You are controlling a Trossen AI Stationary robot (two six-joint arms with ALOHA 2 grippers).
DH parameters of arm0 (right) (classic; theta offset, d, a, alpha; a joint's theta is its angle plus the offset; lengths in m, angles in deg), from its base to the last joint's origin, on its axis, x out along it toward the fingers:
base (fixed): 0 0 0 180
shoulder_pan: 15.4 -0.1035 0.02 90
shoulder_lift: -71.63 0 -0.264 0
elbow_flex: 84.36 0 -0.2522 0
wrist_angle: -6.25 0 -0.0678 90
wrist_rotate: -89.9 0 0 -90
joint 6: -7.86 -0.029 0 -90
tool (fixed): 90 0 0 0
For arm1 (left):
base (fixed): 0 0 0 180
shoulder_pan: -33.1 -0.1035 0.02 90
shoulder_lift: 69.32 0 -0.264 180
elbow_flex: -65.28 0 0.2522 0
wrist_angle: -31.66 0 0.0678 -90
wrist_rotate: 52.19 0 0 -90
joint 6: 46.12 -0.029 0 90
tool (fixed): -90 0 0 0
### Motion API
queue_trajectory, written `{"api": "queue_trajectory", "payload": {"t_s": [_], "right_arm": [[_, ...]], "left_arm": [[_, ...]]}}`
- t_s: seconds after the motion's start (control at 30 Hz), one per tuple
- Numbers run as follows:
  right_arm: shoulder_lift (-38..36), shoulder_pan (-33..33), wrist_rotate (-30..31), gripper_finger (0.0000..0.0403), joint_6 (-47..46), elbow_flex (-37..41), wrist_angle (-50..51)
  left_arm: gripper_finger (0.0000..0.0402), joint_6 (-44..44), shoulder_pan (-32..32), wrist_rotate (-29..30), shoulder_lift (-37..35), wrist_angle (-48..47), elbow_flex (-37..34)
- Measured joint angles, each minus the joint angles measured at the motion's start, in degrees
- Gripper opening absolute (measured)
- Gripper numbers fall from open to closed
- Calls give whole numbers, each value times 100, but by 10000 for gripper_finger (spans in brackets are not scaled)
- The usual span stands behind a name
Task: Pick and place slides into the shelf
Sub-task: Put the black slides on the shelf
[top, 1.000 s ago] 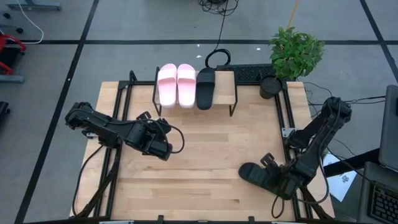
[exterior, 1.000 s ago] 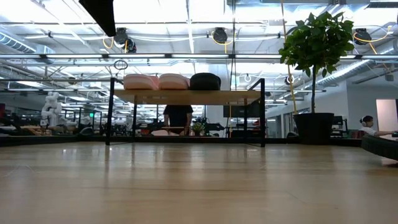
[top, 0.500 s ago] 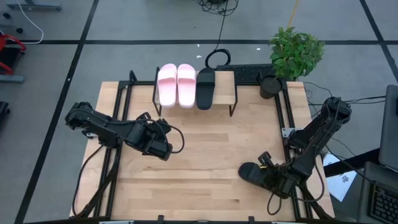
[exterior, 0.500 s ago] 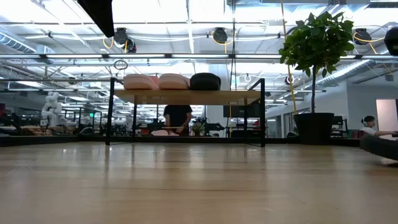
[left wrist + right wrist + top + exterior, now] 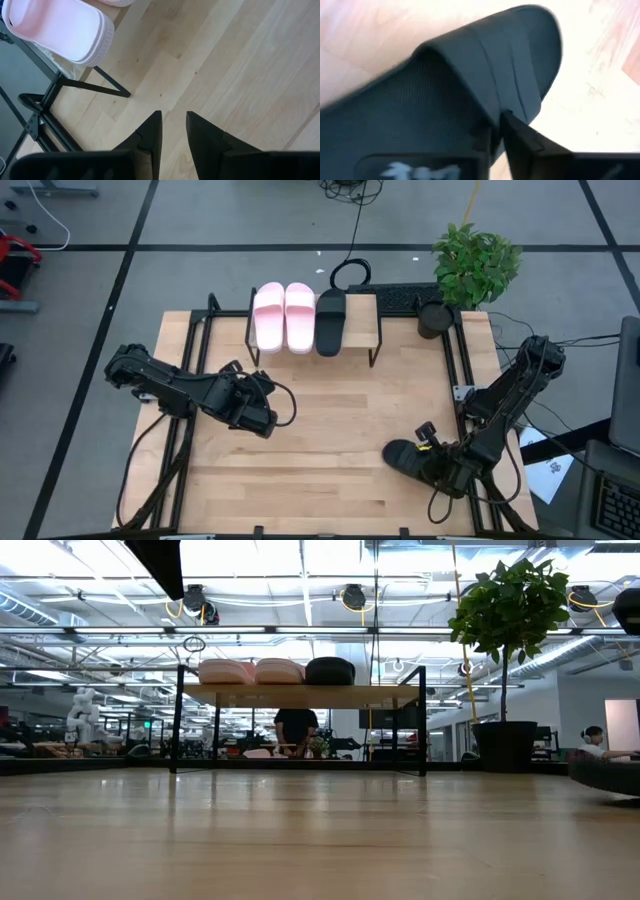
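slides: two pale pink broad-strap sandals point(image 5: 284, 317) and one matte black sandal point(image 5: 331, 321) on the light wooden shelf point(image 5: 364, 325).
left gripper point(image 5: 173, 131): idle at table's left, fingers nearly together, empty.
fourth black slide point(image 5: 408, 461): near right edge, strap clamped by right gripper point(image 5: 437, 464).
risk: strap-only hold; sandal may swing, slip, or knock its shelved neighbours.

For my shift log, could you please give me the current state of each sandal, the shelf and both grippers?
Pink pair: side by side on the shelf, at its left end.
Black slide on the shelf: placed, right of the pink pair.
Second black slide: off the shelf, at the table's near right, gripped.
Shelf: three slides on it, right end bare.
Right gripper: shut on the second black slide.
Left gripper: nearly shut, empty, above the table.
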Motion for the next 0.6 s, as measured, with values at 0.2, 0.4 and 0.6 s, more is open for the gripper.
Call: {"api": "queue_trajectory", "payload": {"t_s": [0.2,0.4,0.6], "right_arm": [[14,14,-57,10,-142,-563,897],[14,301,849,5,-362,-1618,2363],[8,1029,2554,3,-594,-2923,3310]], "left_arm": [[88,0,-4,2,0,75,0],[88,-2,-4,39,0,105,0],[88,-4,-4,61,0,103,0]]}}
